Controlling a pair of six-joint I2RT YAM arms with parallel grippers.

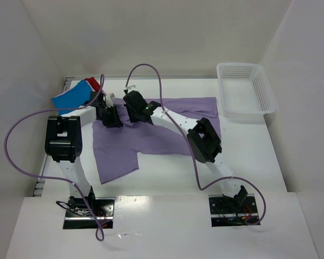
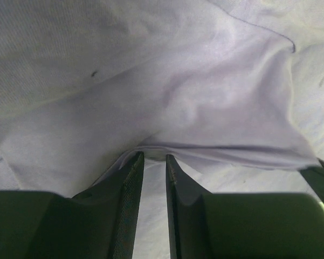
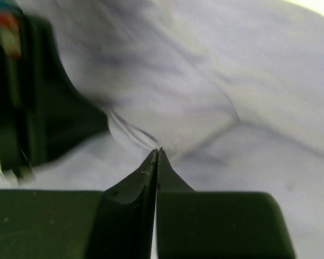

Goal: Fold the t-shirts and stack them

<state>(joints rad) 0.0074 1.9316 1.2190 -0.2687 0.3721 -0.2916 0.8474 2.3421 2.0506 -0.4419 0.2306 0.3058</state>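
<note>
Lavender t-shirt [image 1: 167, 129] spread mid-table, folded blue t-shirt [image 1: 69, 100] at the far-left corner, left fingers [image 2: 130, 183] narrow, pinching a lifted fold of the lavender cloth, right fingers [image 3: 170, 181] pressed fully together at its hem, maybe catching it, too blurry to tell.

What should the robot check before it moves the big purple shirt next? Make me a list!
1. Left gripper pinching the lavender t-shirt: ok, the cloth puckers up from its fingertips.
2. Right gripper closed: ok.
3. Right gripper really has cloth: cannot tell, a fold sits at its tips but the view is blurry.
4. Both grippers on the same edge: ok, they sit side by side at the shirt's far left part.
5. Folded pile out of the way: ok, the blue t-shirt and red t-shirt lie in the far left corner.
6. White mesh basket off the shirt: cannot tell, its corner is right by the shirt's right end.
</note>
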